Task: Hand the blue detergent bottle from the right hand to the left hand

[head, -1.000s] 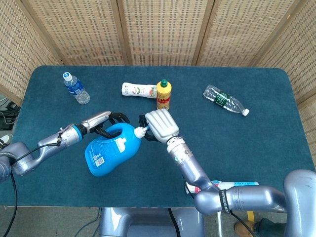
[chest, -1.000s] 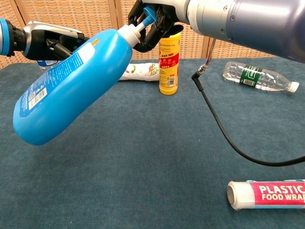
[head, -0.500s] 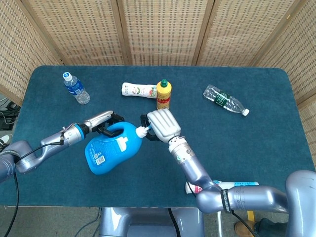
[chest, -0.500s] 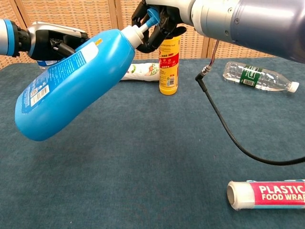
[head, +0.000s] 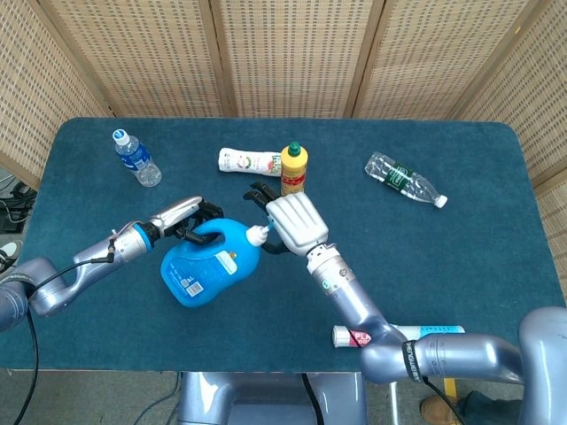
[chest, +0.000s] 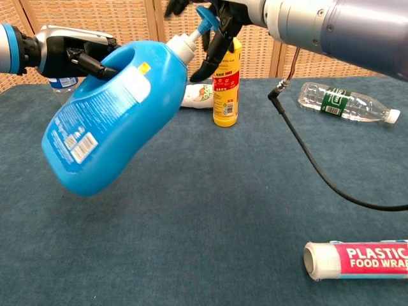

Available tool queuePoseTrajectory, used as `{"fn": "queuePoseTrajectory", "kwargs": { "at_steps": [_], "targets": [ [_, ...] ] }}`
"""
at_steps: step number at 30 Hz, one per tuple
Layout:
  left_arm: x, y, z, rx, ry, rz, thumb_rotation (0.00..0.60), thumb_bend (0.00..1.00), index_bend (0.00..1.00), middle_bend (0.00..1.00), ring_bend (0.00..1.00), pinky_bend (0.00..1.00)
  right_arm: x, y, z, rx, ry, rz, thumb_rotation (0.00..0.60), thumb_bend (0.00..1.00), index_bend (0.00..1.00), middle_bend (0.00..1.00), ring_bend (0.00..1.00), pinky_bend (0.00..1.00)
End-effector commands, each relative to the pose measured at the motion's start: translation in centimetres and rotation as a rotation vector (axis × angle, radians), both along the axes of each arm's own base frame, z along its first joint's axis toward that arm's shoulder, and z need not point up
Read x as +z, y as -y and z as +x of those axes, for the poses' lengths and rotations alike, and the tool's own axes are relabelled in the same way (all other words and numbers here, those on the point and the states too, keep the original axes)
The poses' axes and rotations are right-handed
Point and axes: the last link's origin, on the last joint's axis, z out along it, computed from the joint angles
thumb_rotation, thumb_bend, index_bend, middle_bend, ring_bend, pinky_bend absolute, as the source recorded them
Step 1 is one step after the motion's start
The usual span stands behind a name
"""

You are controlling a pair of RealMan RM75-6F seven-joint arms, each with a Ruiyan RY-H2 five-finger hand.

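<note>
The blue detergent bottle (head: 208, 266) (chest: 108, 134) hangs tilted above the table, with its white pump top pointing up and to the right. My left hand (head: 190, 221) (chest: 70, 54) grips it through the handle at its upper left. My right hand (head: 297, 221) (chest: 217, 19) is at the pump top with its fingers spread apart, some above the nozzle and some below it. It no longer clasps the nozzle, and whether a finger still touches the nozzle is unclear.
Behind the hands a yellow bottle (head: 294, 168) (chest: 226, 83) stands beside a lying white bottle (head: 250, 161) (chest: 196, 94). A water bottle (head: 135, 158) is at the far left and a clear bottle (head: 406, 180) (chest: 344, 102) at the far right. A plastic wrap roll (head: 390, 335) (chest: 357, 260) lies near the front edge.
My right hand's fingers have spread open off the pump top. The bottle has swung more upright, hanging from my left hand's hold on the handle.
</note>
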Motion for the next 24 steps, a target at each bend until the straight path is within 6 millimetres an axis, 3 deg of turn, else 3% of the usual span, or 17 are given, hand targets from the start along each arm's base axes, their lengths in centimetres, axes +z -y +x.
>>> {"fn": "queuePoseTrajectory", "kwargs": {
  "at_steps": [1, 8, 14, 24],
  "targets": [
    [-0.1, 0.1, 0.2, -0.003, 0.023, 0.011, 0.600, 0.68, 0.83, 0.76, 0.55, 0.72, 0.5, 0.2, -0.5, 0.014, -0.025, -0.060, 0.600, 0.00, 0.00, 0.00, 0.01, 0.20],
    [-0.3, 0.3, 0.1, 0.000, 0.064, 0.039, 0.600, 0.68, 0.84, 0.76, 0.55, 0.72, 1.7, 0.4, -1.3, -0.003, -0.022, -0.114, 0.600, 0.00, 0.00, 0.00, 0.00, 0.13],
    [-0.1, 0.9, -0.3, -0.002, 0.143, 0.079, 0.600, 0.69, 0.84, 0.76, 0.57, 0.76, 4.5, 0.7, -4.2, -0.039, -0.056, -0.227, 0.600, 0.00, 0.00, 0.00, 0.00, 0.12],
    [0.6, 2.8, -1.4, -0.004, 0.366, 0.184, 0.600, 0.84, 0.86, 0.79, 0.59, 0.83, 9.8, 0.8, -14.4, -0.157, -0.057, -0.358, 0.600, 0.00, 0.00, 0.00, 0.00, 0.09]
  ]
}}
